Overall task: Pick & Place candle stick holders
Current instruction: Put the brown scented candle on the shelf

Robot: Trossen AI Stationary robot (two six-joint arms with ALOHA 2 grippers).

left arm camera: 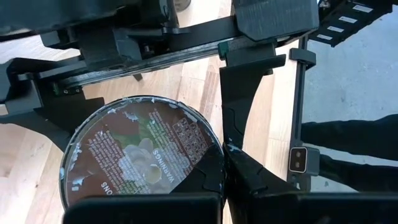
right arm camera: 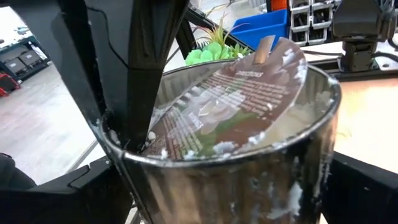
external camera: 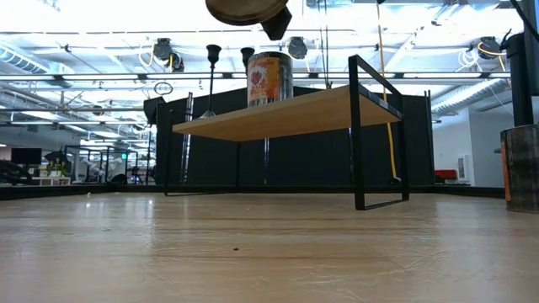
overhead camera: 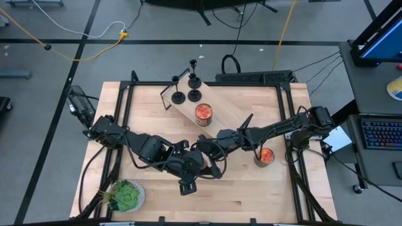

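Right end effector spread wide around a jar held off the bench, left end effector shut with its tip at the rim; holders sit on the shelf beyond both, close together, so I'd park the jar first, then pinch one stem from straight above.

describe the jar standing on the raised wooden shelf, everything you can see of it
The jar is a short, upright cylinder with an orange-red printed label around its side, and it also looks orange-red from above. It stands on the light wooden shelf, which has a black metal frame. It sits toward the end nearer the arms, apart from the black candle stick holders grouped at the other end. Only the shelf touches it, and no gripper is on it.
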